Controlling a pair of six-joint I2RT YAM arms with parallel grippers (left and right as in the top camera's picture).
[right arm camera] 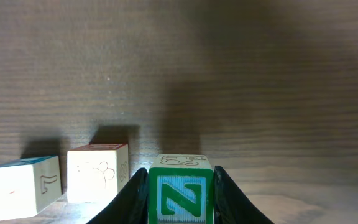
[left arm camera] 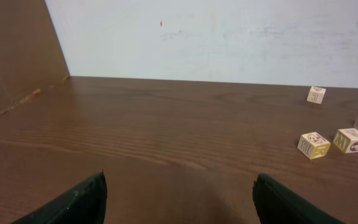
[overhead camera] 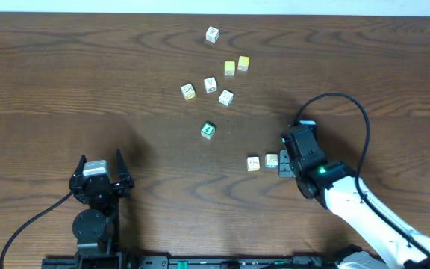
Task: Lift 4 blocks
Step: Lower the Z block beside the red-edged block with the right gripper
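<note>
Right gripper (right arm camera: 179,182): it is clamping narrowly on the green N block (right arm camera: 180,194), with one finger pressing each side.

The held block is showing a green-framed face with a green N on a pale blue-green field. Its cream top is carrying green line print. It is sitting at the right side of the table (overhead camera: 66,82), toward the front edge. Its base is running out of the wrist view, so I cannot tell whether it is clear of the wood.

Just left of it, the cream block (right arm camera: 98,173) is standing on the table, bearing a thin line drawing and a reddish top edge. The blue-edged block (right arm camera: 20,186) is standing beside that one, slightly apart.

The second green block (overhead camera: 208,130) is lying alone nearer the table's middle, well apart from the gripper.

Left gripper (left arm camera: 179,205): it is hanging wide open at the front left, holding nothing.
</note>
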